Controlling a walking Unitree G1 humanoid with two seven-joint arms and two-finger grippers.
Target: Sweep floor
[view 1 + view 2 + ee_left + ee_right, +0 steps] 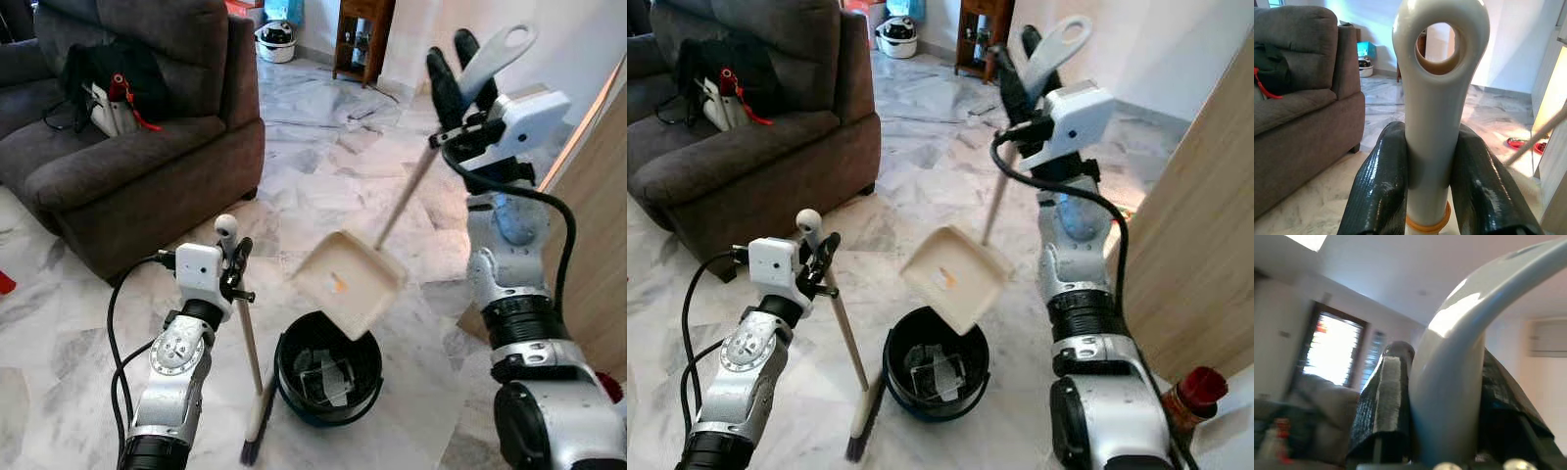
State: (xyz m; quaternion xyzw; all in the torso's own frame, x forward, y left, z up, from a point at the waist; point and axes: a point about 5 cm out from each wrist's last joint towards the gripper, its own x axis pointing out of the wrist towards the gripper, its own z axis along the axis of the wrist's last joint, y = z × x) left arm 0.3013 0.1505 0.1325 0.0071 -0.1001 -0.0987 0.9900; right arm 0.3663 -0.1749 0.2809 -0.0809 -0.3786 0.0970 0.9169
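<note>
My right gripper (pixel 460 73) is raised high and shut on the grey handle of a cream dustpan (pixel 350 284). The pan hangs tilted over a black bucket (pixel 328 367) on the marble floor, with an orange scrap still on it. Inside the bucket lie clear plastic bits. My left gripper (pixel 233 262) is shut on the white handle of a broom (pixel 250 352), which stands almost upright with its dark bristles on the floor left of the bucket. In the left wrist view both black fingers (pixel 1381 181) clamp the broom's looped handle end (pixel 1437 93).
A dark grey sofa (pixel 147 147) with a black bag stands to the left. A wooden panel (pixel 1205 245) rises on the right, with a red-capped bottle (pixel 1190 397) at its foot. A wooden stand (pixel 362 39) and a white appliance (pixel 276 41) sit far back.
</note>
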